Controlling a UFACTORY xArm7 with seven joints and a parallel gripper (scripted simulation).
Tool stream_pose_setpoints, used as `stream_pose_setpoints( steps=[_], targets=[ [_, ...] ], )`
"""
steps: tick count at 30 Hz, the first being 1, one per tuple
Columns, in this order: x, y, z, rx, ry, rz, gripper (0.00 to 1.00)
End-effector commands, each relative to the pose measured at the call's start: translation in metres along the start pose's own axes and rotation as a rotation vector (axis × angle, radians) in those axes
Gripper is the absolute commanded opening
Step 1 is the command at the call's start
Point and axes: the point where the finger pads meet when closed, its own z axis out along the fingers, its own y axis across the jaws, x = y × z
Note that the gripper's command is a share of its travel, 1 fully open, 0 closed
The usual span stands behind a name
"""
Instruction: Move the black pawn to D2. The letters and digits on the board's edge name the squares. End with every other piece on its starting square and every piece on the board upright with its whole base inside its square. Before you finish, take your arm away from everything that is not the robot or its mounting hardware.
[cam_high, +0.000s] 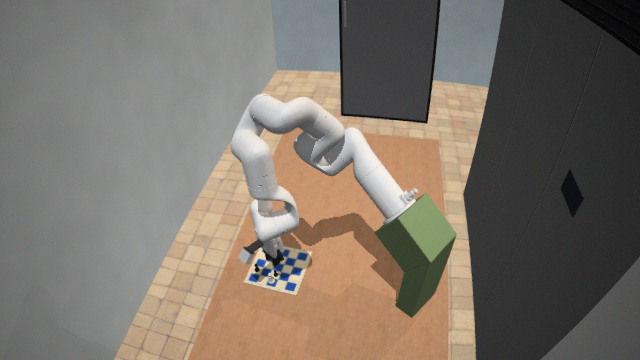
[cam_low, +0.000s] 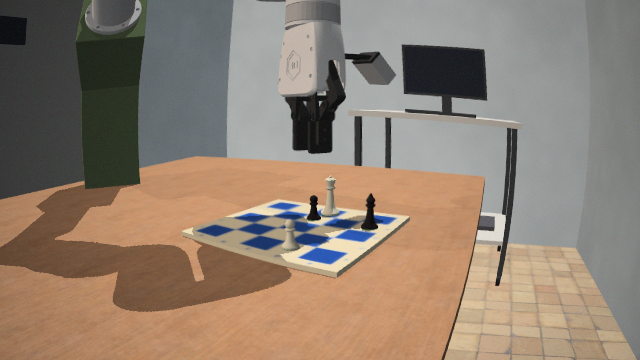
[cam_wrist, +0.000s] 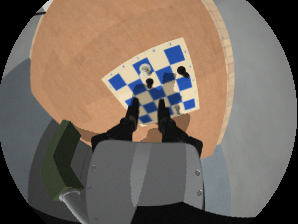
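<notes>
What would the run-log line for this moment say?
phase: approach | gripper: part-open, empty, high above board | black pawn: upright, untouched | other pieces: upright
</notes>
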Motion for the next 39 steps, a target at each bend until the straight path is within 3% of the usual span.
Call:
stream_pose_setpoints(
  steps=[1,20,39],
  targets=[
    [0.001,0.0,0.0,-0.001,0.002,0.0,0.34],
    [0.001,0.0,0.007,0.0,0.001,0.0,0.34],
    [0.002,0.0,0.029,0.0,0.001,0.0,0.34]
  ],
)
